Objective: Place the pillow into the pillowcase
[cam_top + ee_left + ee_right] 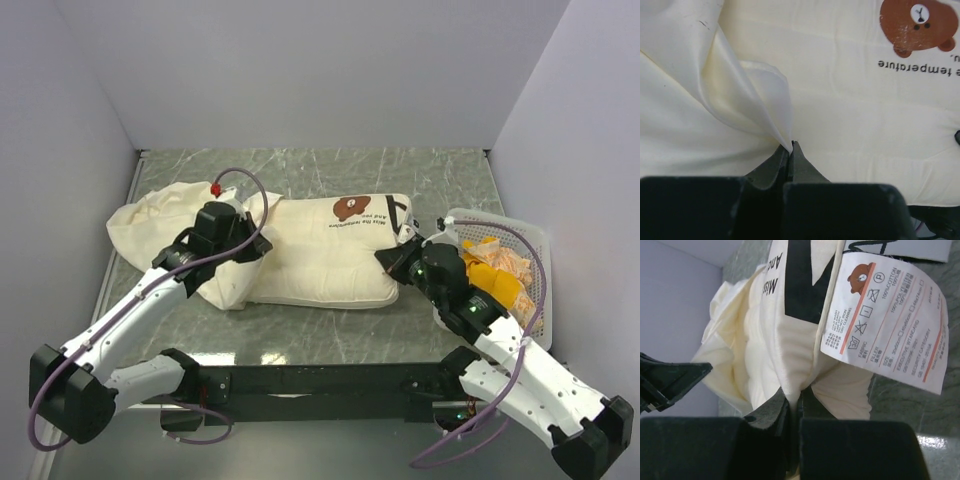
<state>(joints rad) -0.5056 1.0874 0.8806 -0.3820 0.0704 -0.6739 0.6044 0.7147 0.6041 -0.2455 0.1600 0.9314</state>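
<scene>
The pillow [330, 255] lies across the middle of the table, its bear print [351, 208] and black band toward the right end. The limp cream pillowcase [160, 225] is bunched at the pillow's left end. My left gripper [257, 245] is shut on a fold of pillowcase [690, 100] fabric; in the left wrist view the cloth runs into the closed left gripper [791, 146], with the pillow [865, 125] just behind. My right gripper [390, 262] is shut on the pillow's right edge. In the right wrist view the pillow [790, 340] seam is pinched in the right gripper [797, 396], beside the care label [885, 320].
A white mesh basket [505, 223] with orange packets [497, 270] stands right of the pillow, close behind my right arm. White walls enclose the marble table [330, 165] on three sides. The left arm's black fingers [665, 382] show at the left of the right wrist view.
</scene>
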